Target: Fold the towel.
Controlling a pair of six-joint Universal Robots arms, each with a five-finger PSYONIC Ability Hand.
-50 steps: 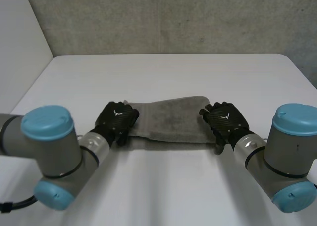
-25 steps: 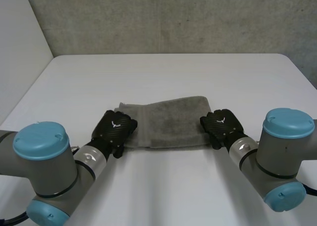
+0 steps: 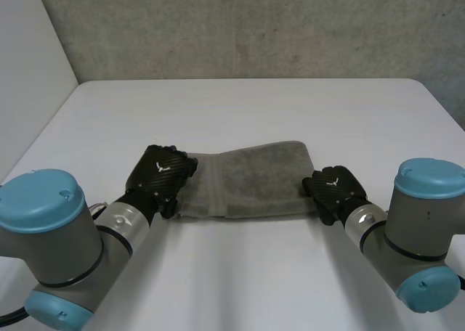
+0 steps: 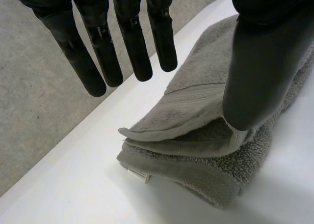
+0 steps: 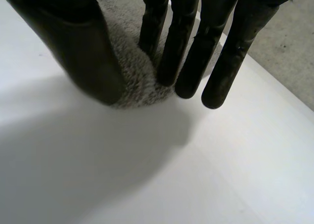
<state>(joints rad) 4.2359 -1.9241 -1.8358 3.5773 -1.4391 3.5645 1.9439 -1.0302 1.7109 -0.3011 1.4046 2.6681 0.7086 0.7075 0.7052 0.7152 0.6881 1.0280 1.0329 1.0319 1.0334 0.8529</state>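
Found the grey towel [image 3: 247, 180] lying as a long band across the middle of the white tabletop [image 3: 247, 106], already doubled over, with stacked layers and a small label [image 4: 137, 175] showing at the end by the left hand [image 3: 161, 175]. Judged it soft, limp and light: thick terry that would sag and drag rather than hold a shape, neither slippery nor breakable. Reckoned the best hold to be a pinch through all the layers at the corners of each short end, so that no layer slid loose from the others in a further fold.

Saw the left hand at the towel's left end, fingers [image 4: 132, 42] straight and spread above the cloth and clear of it, and the thumb [image 4: 255, 71] reaching down to the top layer, seemingly touching it. Took that hand as open, gripping nothing.

Saw the right hand [image 3: 336, 189] at the opposite short end, fingers straight and pointing down over the towel's edge, thumb alongside. Could not tell whether the tips touched the cloth. Took it as partly closed.

Noted both arms reaching in from the near side, and a grey concrete wall [image 3: 247, 26] behind the tabletop.
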